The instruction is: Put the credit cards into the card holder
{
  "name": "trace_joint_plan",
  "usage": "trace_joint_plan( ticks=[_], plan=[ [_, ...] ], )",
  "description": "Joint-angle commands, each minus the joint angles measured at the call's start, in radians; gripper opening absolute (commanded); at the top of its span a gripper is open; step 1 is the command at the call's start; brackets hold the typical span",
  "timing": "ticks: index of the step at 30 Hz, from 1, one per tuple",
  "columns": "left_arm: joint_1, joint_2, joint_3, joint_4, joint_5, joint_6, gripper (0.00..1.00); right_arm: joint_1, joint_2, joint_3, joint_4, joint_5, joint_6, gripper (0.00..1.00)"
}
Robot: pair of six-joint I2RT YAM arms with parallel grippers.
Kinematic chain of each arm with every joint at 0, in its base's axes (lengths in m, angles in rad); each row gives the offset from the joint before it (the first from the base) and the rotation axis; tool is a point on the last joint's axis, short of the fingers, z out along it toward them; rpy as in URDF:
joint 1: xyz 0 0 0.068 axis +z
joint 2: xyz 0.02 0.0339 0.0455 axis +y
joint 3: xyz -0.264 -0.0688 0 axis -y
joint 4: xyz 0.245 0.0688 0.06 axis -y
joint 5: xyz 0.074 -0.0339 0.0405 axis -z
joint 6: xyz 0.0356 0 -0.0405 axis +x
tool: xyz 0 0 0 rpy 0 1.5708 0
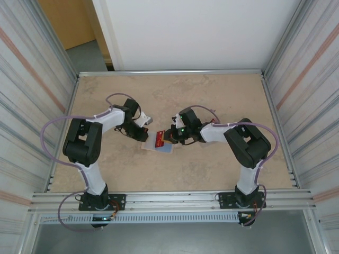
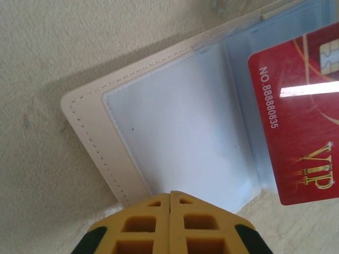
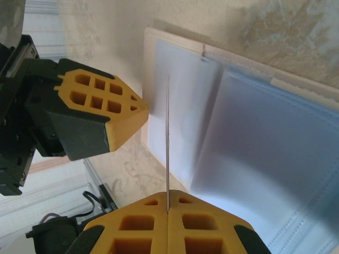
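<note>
The card holder (image 1: 165,148) lies open on the table, beige-rimmed with pale blue pockets (image 2: 175,121). One red credit card (image 1: 158,139), marked VIP (image 2: 296,121), hangs tilted over its pockets. My right gripper (image 1: 169,136) is shut on this card, which shows edge-on as a thin line (image 3: 168,143) rising from between the yellow fingertips (image 3: 168,203). My left gripper (image 1: 145,130) is shut with nothing between its fingers (image 2: 170,197). Its tips sit at the outer edge of the card holder's flap (image 3: 175,106), just left of the card (image 3: 143,108).
The table (image 1: 212,100) is a beige stone-patterned board with metal rails along its edges and ribbed walls on both sides. Both arms meet near its middle, and their lilac cables loop outward.
</note>
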Motion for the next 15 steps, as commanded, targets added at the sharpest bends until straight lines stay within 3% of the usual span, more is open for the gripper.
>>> trace_joint_plan(
  ticks=[1, 15],
  plan=[
    [0.002, 0.038, 0.022, -0.039, -0.012, 0.024, 0.00, 0.009, 0.003, -0.033, 0.039, -0.024, 0.023, 0.00],
    [0.001, 0.047, 0.018, -0.034, -0.031, 0.032, 0.00, 0.009, 0.028, -0.073, 0.077, -0.040, 0.037, 0.00]
  ],
)
